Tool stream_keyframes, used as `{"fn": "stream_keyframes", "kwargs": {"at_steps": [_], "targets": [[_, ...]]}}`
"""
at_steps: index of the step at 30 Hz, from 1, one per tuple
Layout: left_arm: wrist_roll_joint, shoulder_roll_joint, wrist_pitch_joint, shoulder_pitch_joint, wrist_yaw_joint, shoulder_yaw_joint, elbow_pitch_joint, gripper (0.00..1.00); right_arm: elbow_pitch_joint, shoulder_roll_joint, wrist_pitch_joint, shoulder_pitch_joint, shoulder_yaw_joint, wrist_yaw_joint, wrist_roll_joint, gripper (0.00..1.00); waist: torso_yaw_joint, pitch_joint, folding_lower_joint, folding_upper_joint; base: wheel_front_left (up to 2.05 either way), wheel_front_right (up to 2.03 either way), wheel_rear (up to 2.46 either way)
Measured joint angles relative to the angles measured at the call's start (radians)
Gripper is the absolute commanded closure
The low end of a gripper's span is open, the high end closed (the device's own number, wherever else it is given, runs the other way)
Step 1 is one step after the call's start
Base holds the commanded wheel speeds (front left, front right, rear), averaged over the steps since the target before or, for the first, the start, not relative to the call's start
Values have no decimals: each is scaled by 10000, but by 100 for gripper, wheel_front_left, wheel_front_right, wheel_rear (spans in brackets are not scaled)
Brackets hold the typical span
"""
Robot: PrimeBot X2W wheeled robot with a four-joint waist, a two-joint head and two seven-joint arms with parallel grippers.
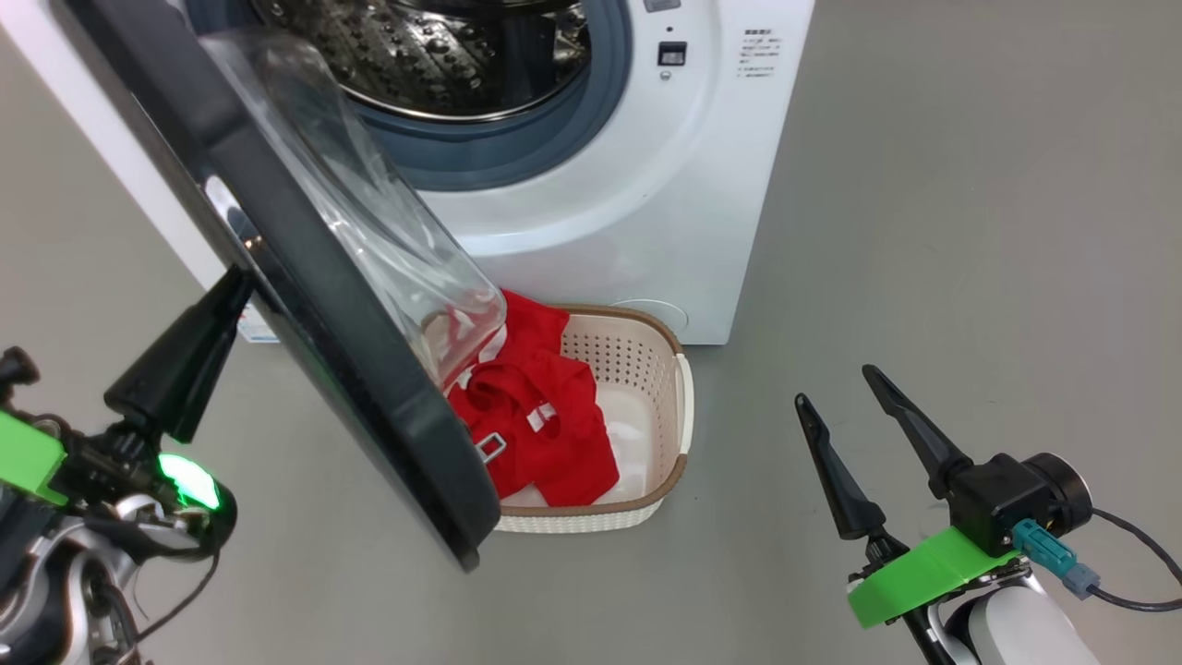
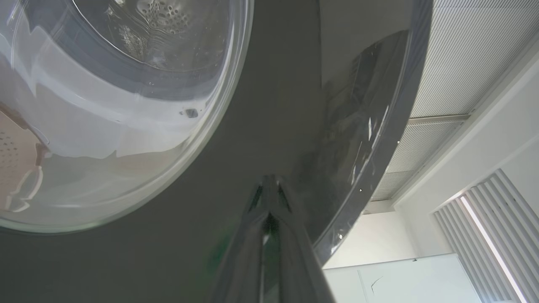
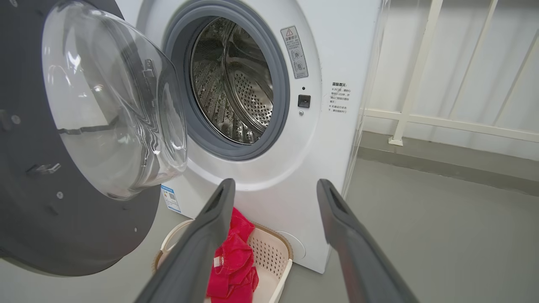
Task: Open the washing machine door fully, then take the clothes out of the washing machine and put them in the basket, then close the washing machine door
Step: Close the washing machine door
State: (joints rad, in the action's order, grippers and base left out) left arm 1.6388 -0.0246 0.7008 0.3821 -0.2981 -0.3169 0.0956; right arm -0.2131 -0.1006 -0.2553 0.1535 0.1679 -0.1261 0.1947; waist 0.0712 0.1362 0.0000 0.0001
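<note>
Behind the door, left gripper (image 1: 231,284): fingers pressed together with nothing between them. Their tips rest against the door's glossy black outer face, which looks to me like a push to swing it shut.
Washing machine door (image 1: 323,305): right at those fingertips, standing part-way open. Its glass window (image 1: 369,203) bulges away from the left gripper, toward the machine.
Washing machine (image 1: 600,185): beyond the door from the left gripper. The part of the drum (image 1: 443,55) I can see is bare steel with no fabric in it.
Basket (image 1: 681,406): on the floor between the two grippers, at the machine's foot. It holds the red clothes (image 1: 536,416), heaped toward the door side, and the end nearer the right gripper is bare.
Right gripper (image 1: 836,386): fingers spread wide and holding nothing. It is held well apart from basket and door, probably so the door can swing freely.
Stage: unloading looks finished, and only closing the door seems left.
</note>
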Motion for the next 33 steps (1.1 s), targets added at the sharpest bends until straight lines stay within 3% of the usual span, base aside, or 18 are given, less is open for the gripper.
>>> {"fn": "stream_keyframes", "kwargs": {"at_steps": [2, 3, 4, 7, 11, 15, 18, 23, 27, 33], "targets": [[40, 4, -198, -116, 82, 27, 40, 97, -2, 10, 0, 0, 0, 0, 0, 0, -61, -15, 0, 0, 0, 0, 0], [40, 6, -324, -202, 173, 21, 48, 53, -4, 13, 0, 0, 0, 0, 2, 0, -83, -29, 0, 0, 0, 0, 0], [6, 6, -443, -285, 270, 13, 50, 0, -4, 19, 0, 0, 0, 0, 2, 0, -101, -44, 0, 0, 0, 0, 0], [-763, -148, -892, -611, 953, 105, 92, 0, -8, 44, 0, 0, 0, 0, 4, 0, -136, -91, 0, 0, 0, 0, 0], [-2566, -594, -1960, -1114, 2635, 347, 171, 0, -6, 69, 0, -6, -33, 0, 224, 0, -127, -163, 0, 0, 0, 0, 0], [-4991, -1011, -3668, -1497, 3814, 637, -142, 0, -8, 81, 0, -13, -42, 0, 255, 0, -78, -255, 0, 0, 0, 0, 0], [-7241, -1632, -5141, -1923, 4140, 1356, -203, 0, -8, 104, 0, -15, -29, 0, 255, 0, -58, -342, 0, 0, 0, 0, 0], [-10069, -2359, -7678, -2712, 4222, 2661, -545, 0, 0, 117, 0, -53, -4, 0, 255, 0, -75, -505, 0, 0, 0, 0, 0], [-10974, -2456, -9131, -3115, 4228, 3112, -1018, 0, 46, 140, 0, -121, 17, 0, 341, 0, -129, -614, 0, 0, 0, 0, 0], [-12226, -2456, -9505, -3292, 4232, 3173, -1294, 0, 130, 140, 0, -279, 25, 0, 343, 0, -206, -702, 0, 0, 0, 0, 0]]}}
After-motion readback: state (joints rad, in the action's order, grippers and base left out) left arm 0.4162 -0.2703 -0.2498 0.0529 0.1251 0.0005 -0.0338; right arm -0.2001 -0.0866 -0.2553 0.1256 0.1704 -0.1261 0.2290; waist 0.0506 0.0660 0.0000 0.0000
